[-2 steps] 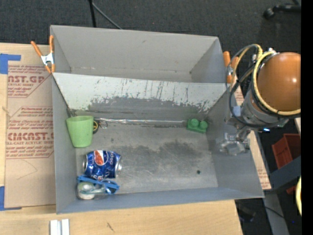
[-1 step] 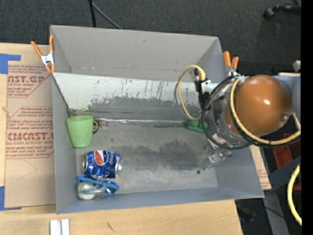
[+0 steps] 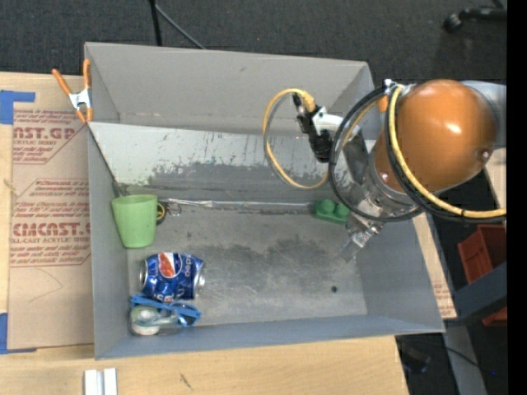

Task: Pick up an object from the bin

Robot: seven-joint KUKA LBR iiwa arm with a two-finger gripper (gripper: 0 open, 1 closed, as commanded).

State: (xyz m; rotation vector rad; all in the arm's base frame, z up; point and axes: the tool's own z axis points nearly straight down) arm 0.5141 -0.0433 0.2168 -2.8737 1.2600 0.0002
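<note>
- The arm reaches down from the right, with the gripper low in the bin, just beside a green block.
- Whether the gripper is spread or closed, I cannot tell.

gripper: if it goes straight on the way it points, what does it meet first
Probably the bare grey floor of the bin; the gripper points down beside the small green block, which seems just off its line, though depth is unclear.

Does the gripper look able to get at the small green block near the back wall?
Probably yes: the green block lies right beside the gripper, nothing between them, though the bin's back wall stands close behind it.
</note>
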